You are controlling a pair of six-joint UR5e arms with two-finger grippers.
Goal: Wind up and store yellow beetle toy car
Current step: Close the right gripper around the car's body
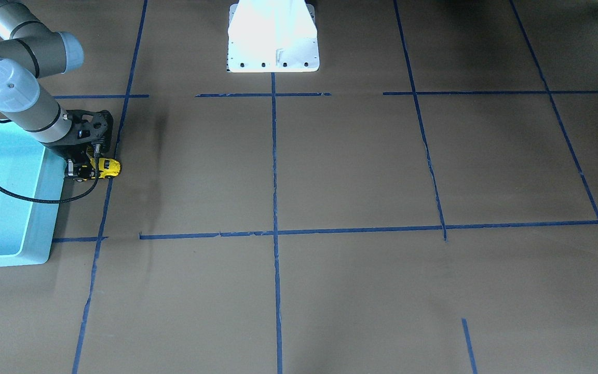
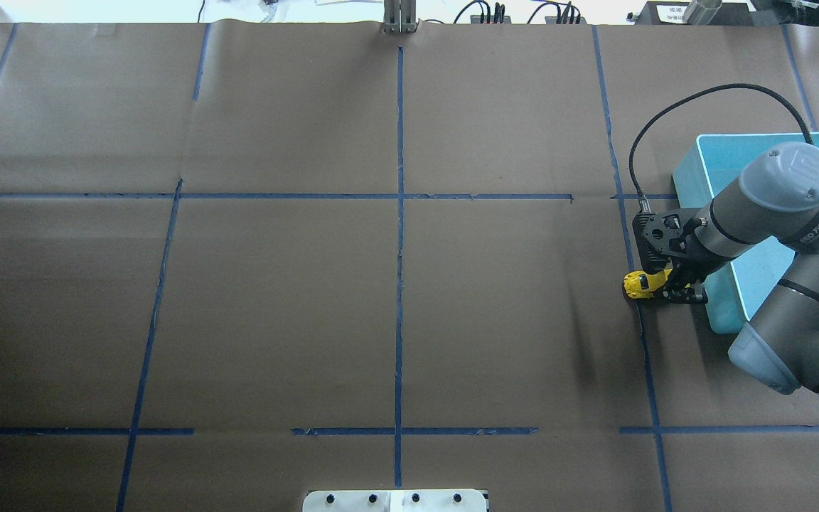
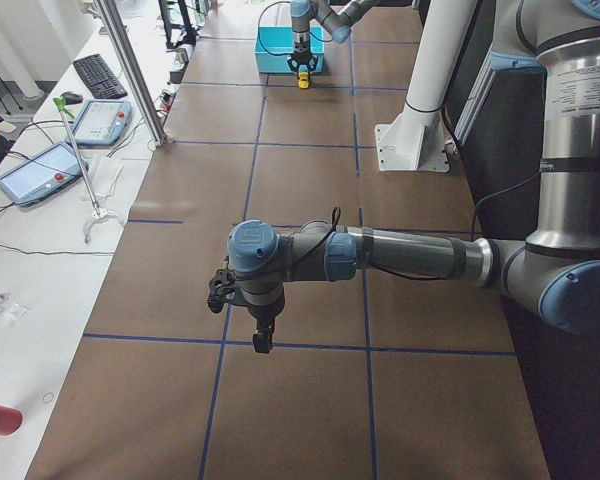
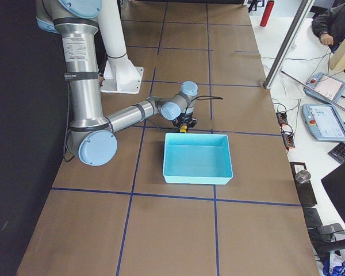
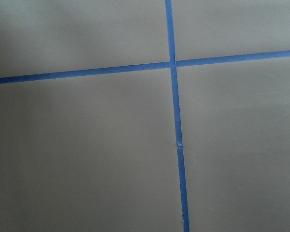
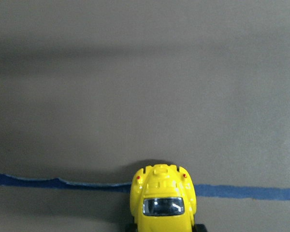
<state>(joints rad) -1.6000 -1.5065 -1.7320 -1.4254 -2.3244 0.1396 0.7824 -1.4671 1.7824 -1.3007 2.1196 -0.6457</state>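
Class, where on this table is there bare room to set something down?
Bare: the table centre, from base plate to far edge. Crowded: its right side, where right gripper, yellow beetle toy car and blue bin cluster.

The yellow beetle toy car (image 6: 163, 198) has a smooth, glossy painted shell and reflective window glazing. The table covering is matt brown paper (image 2: 274, 306), faintly creased, lined with wrinkled blue tape (image 5: 176, 121). The turquoise bin (image 4: 196, 177) looks like smooth plastic, and the right arm (image 2: 740, 226) shows satin grey metal tubing.
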